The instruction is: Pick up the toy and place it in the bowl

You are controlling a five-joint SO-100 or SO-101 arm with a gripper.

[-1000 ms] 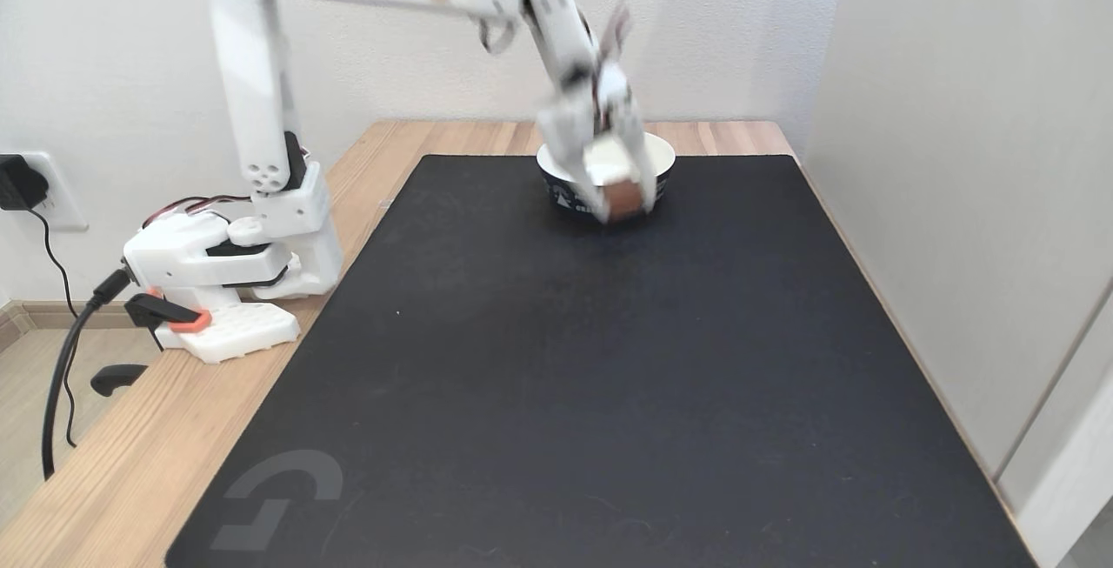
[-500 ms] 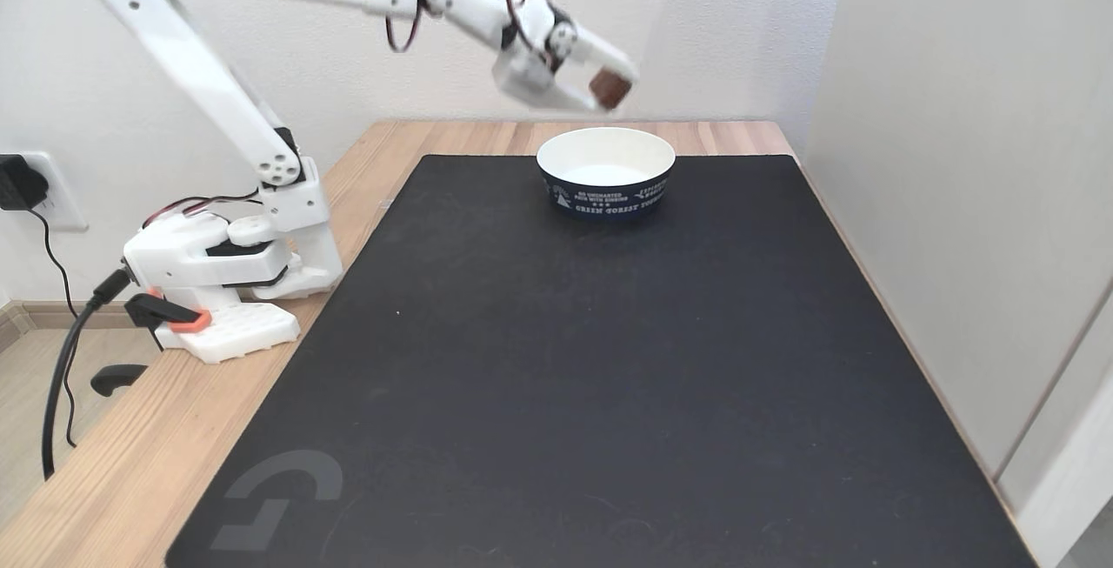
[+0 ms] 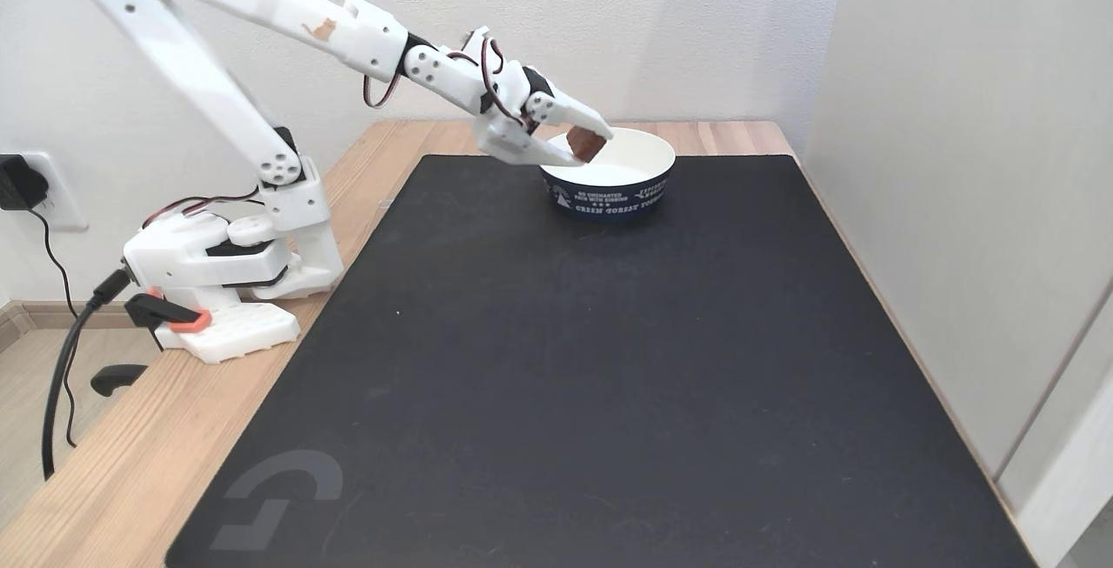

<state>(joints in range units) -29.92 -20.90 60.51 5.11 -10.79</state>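
The toy (image 3: 585,144), a small reddish-brown block, is pinched between the white fingers of my gripper (image 3: 588,143), which is shut on it. The gripper reaches in from the left and its tips hang just above the left rim of the bowl (image 3: 609,192). That bowl is round, white inside with a dark navy wall and white print, and stands at the far end of the black mat. The inside of the bowl that shows is white and bare.
A black mat (image 3: 591,359) covers most of the wooden table (image 3: 130,464). The arm's base (image 3: 222,272) is clamped at the left edge, with cables trailing off the side. A pale wall panel (image 3: 974,203) rises close along the right.
The arm lifted the toy from in front of the bowl up high, then lowered it. The gripper has come down and left to the bowl's left rim, still holding the toy.
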